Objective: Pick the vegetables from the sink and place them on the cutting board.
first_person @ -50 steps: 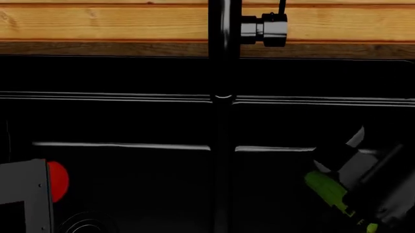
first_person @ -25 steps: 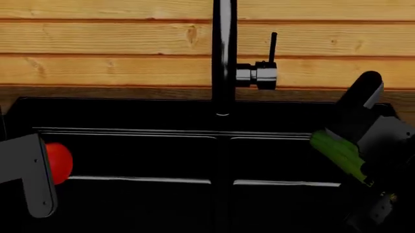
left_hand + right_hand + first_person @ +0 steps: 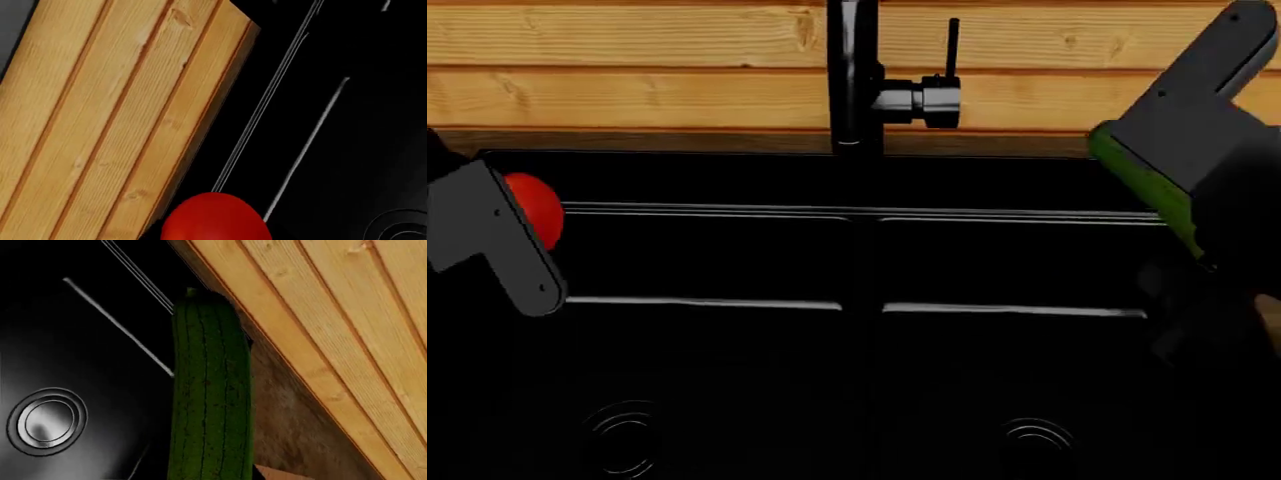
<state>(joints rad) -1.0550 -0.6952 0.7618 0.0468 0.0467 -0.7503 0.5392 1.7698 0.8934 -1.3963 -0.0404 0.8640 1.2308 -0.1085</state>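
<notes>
My left gripper is shut on the red tomato and holds it above the left basin of the black sink, near its back edge. In the left wrist view the tomato hangs beside the plank wall. My right gripper is shut on the dark-green cucumber and holds it tilted above the sink's back right corner. In the right wrist view the cucumber points toward the sink's back edge. The board lies to the right of the sink.
The black faucet with its side handle stands at the middle of the sink's back edge, between the two arms. A strip of darker countertop lies between sink and plank wall. Round drains sit in the basins.
Both grippers have risen out of the basins toward the sink's back edge, the left with the tomato, the right with the cucumber. The head view has shifted and now shows both drains.
</notes>
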